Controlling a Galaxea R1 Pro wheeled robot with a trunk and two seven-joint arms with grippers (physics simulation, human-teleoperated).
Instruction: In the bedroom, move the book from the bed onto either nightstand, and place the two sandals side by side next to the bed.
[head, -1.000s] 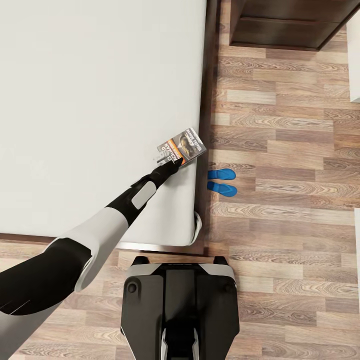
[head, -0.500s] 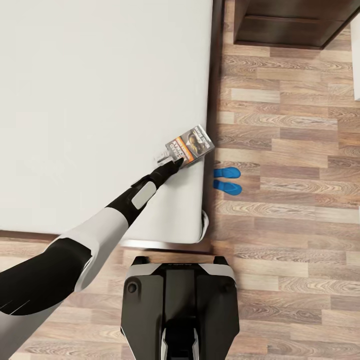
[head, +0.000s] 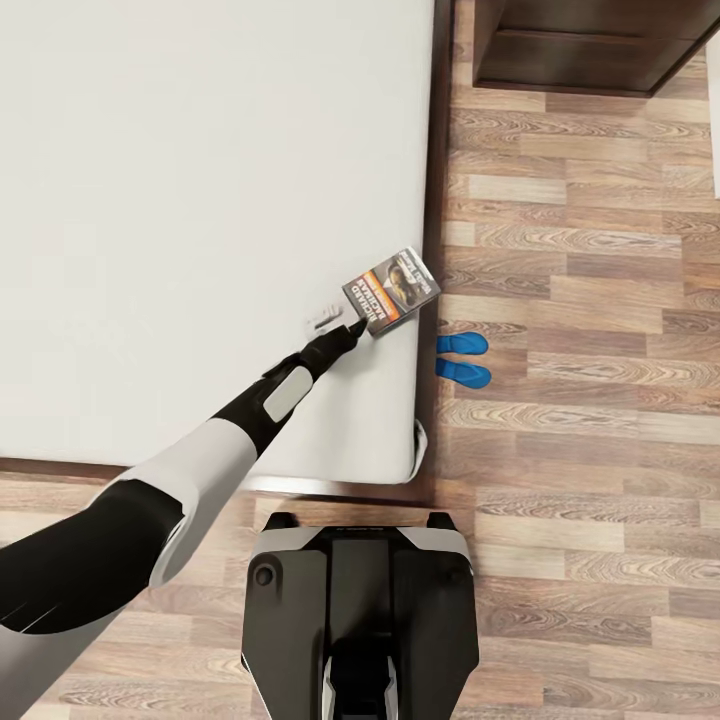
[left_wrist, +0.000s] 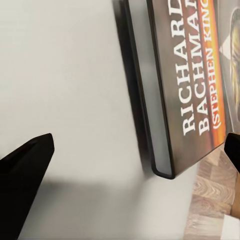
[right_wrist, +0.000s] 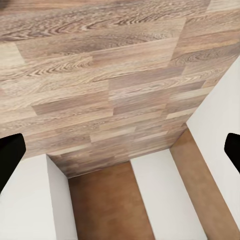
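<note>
Book on mattress of bed, at the edge nearest the floor, cover up, one corner hanging past the side. Left gripper reaching across the bed, tips at the book's near corner; in left wrist view, fingers spread wide, top edge of book between them, nothing grasped. Right gripper open too, dark tips at frame edges, pointing at wood floor. Sandals on floor just beside bed, parallel, nearly touching: looks done. Dark cabinet further along the same side, probably the nightstand. Left to do: grasp book, carry over, set down.
</note>
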